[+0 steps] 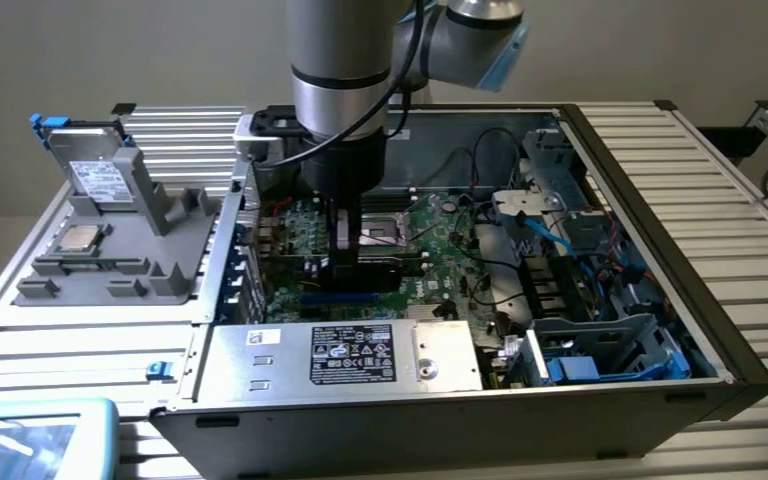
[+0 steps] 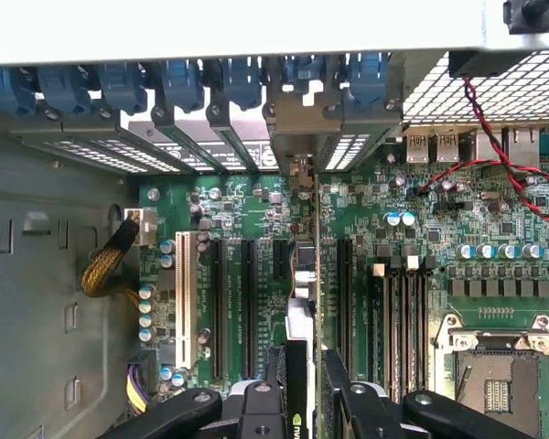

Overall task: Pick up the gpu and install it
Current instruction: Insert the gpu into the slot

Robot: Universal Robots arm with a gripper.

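Exterior view: black gripper low inside open dark metal computer case, above large green motherboard. Wrist view: gripper clamped on thin green-and-black gpu. The card stands on edge among long black expansion slots.

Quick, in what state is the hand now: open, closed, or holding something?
The hand is closed, holding the gpu edge-on above the motherboard.
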